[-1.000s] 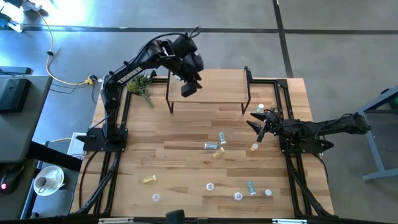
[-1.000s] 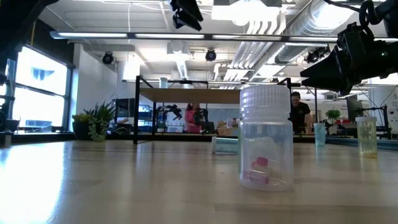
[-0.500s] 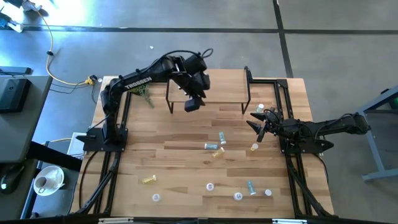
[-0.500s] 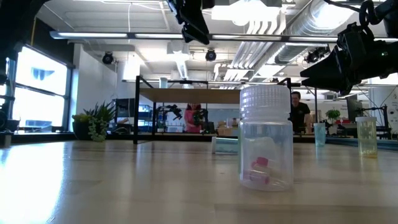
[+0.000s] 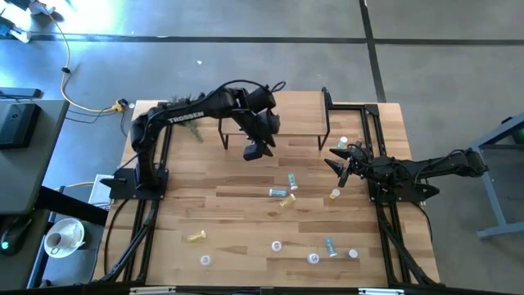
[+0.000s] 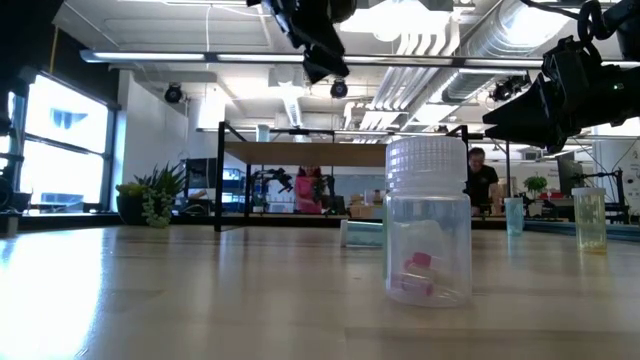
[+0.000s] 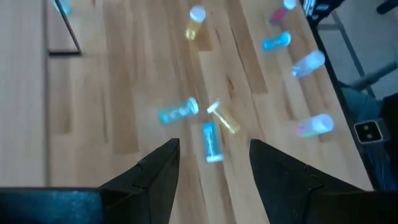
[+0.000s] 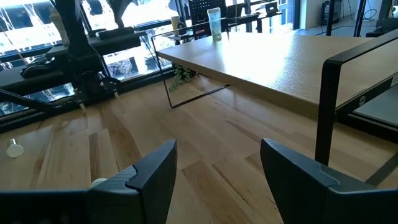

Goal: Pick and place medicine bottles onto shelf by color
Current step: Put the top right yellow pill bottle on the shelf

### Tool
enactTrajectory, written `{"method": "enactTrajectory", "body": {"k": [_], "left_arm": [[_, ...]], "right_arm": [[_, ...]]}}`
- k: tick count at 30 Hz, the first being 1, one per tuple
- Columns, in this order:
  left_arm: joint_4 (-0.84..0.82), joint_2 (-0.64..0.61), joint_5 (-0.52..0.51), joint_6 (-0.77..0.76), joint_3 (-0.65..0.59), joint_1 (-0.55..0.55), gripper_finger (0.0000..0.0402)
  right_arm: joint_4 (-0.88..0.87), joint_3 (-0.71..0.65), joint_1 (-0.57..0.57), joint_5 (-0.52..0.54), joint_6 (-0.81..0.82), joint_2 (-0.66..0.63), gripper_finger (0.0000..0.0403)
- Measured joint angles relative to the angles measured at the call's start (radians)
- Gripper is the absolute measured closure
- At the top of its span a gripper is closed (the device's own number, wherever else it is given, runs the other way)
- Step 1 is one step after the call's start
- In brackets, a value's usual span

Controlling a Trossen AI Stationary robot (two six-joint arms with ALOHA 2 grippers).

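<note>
Small white-capped medicine bottles lie scattered on the slatted tabletop. Two light blue ones [image 7: 178,112] [image 7: 212,142] and a yellow one [image 7: 224,119] lie on their sides mid-table. Others lie toward the near edge [image 5: 277,245] [image 5: 330,247] [image 5: 195,237]. The shelf [image 5: 274,112] stands at the far middle on black legs, with a teal bottle [image 8: 214,23] upright near its far left corner. My left gripper [image 5: 256,151] [image 7: 214,144] hangs open and empty in the air just in front of the shelf, slanting down toward the mid-table bottles. My right gripper [image 5: 339,165] [image 8: 217,152] rests open at the right, facing the shelf.
A clear white-capped bottle [image 6: 428,225] with pink contents stands close to the low camera. A green plant sprig [image 5: 187,115] lies left of the shelf. Black frame rails [image 5: 385,238] run along both table sides. A yellow bottle [image 5: 334,194] lies near my right gripper.
My left gripper has come down from above the shelf's left part toward the table's near edge and slightly right. It now hangs in front of the shelf, tipped more steeply down at the mid-table bottles. It stayed open and empty.
</note>
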Motion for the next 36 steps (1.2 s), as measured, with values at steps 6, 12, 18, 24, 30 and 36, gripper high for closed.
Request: {"method": "enactTrajectory", "body": {"k": [6, 12, 18, 24, 30, 36], "left_arm": [[0.118, -0.085, -0.006, -0.041, -0.170, -0.021, 0.0218], [0.264, -0.208, -0.013, -0.094, -0.355, -0.053, 0.0218], [0.408, -0.343, -0.091, -0.141, -0.519, -0.100, 0.0218], [0.519, -0.466, -0.217, -0.195, -0.674, -0.155, 0.0218], [0.624, -0.568, -0.241, -0.281, -0.830, -0.193, 0.0218], [0.747, -0.653, -0.242, -0.345, -0.981, -0.224, 0.0218]], "right_arm": [[0.000, 0.000, 0.000, 0.002, -0.026, 0.000, 0.0181], [-0.006, 0.000, 0.000, 0.002, -0.044, 0.000, 0.0181], [-0.010, 0.000, 0.000, 0.003, -0.047, 0.000, 0.0181], [0.000, 0.000, 0.000, 0.003, -0.036, 0.000, 0.0181], [0.008, 0.000, 0.000, -0.007, 0.060, 0.000, 0.0181], [0.008, 0.000, 0.000, -0.024, 0.061, 0.000, 0.0181]]}}
